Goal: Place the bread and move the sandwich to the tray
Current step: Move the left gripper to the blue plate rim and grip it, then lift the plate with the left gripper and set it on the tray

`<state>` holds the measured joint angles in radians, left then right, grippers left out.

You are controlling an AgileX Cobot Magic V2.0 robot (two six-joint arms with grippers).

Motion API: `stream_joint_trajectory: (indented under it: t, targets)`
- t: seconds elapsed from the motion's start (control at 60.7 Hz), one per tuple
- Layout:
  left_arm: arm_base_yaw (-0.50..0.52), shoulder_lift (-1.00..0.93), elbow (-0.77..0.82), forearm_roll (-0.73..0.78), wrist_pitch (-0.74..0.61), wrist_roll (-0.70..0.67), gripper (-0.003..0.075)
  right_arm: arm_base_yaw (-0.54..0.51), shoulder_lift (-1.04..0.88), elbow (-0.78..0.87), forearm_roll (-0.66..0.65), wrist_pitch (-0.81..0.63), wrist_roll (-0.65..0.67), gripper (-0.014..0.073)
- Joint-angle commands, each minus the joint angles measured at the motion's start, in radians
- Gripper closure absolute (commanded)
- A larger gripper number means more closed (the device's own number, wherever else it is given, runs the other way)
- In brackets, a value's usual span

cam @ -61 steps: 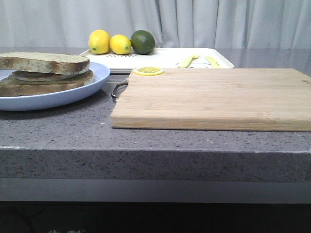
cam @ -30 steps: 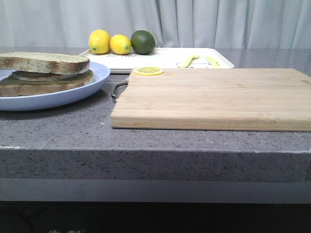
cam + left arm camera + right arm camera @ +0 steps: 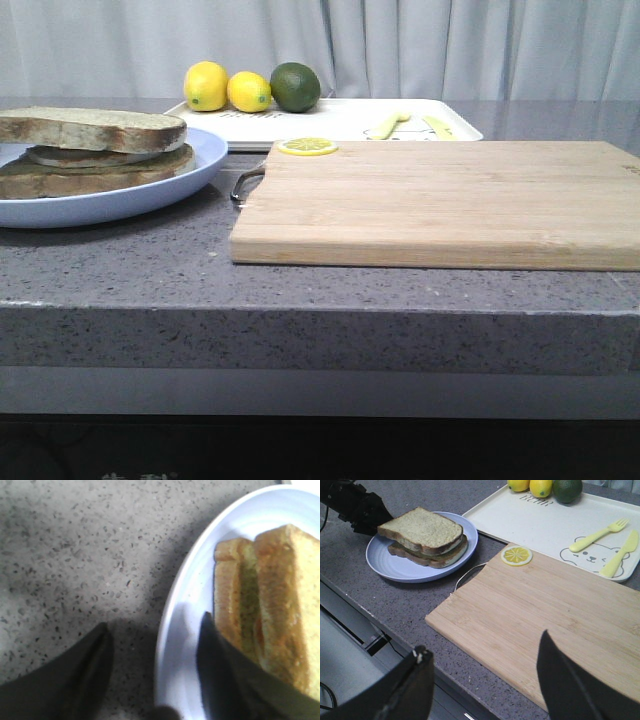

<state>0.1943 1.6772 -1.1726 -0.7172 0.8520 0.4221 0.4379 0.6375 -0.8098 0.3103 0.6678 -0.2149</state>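
The left end effector (image 3: 155, 675) is spread wide, straddling the rim of the light-blue plate (image 3: 175, 630) bearing the sandwich (image 3: 425, 537) on the desk (image 3: 150, 260). The right end effector (image 3: 485, 685) hangs released above the cutting board (image 3: 545, 615). The tray (image 3: 545, 525) lies just behind the board.

We see a grey bench (image 3: 150, 270) speckled with dark and pale flecks. On it the plate (image 3: 150, 185) is light blue, and the sandwich (image 3: 426, 537) has golden-brown crust, pale tan crumb with a greenish tinge, and a white layer of egg between the slices. The cutting board (image 3: 440, 200) is pale honey-coloured wood with a streaked grain. The lemon slice (image 3: 516, 555) is yellow with paler flesh. The tray (image 3: 550, 520) is cream-white, printed with a faint grey bear face and lettering. The fork (image 3: 597, 534) and knife (image 3: 619, 554) are pastel yellow. Two lemons (image 3: 205, 85) are bright yellow; the lime (image 3: 295, 87) is dark green. Both pairs of jaws are black.
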Motion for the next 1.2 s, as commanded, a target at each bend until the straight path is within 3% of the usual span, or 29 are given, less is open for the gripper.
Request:
stream_joint_trajectory:
  t: [0.0,0.148,0.329,0.675,0.922,1.185]
  targets:
    - [-0.003,-0.025,-0.025,-0.053,0.009,0.004,0.0486,-0.004,-0.002,-0.026,0.015,-0.076,-0.011,0.0130]
    - [-0.003,-0.025,-0.025,-0.053,0.031,0.004,0.0626,-0.004,-0.002,-0.026,0.015,-0.076,-0.011,0.0130]
    - [-0.003,-0.025,-0.029,-0.053,0.054,0.004,0.0741,-0.004,-0.002,-0.026,0.015,-0.076,-0.011,0.0130]
    - [-0.014,-0.027,-0.186,-0.143,0.141,0.004,0.0741,-0.004,-0.002,-0.026,0.015,-0.076,-0.011,0.0130]
    - [-0.115,-0.009,-0.316,-0.191,0.047,-0.008,0.0741,-0.004,-0.002,-0.026,0.015,-0.076,-0.011,0.0130]
    - [-0.201,0.147,-0.533,-0.192,0.021,-0.188,0.0741,-0.004,-0.002,-0.026,0.015,-0.076,-0.011,0.0130]
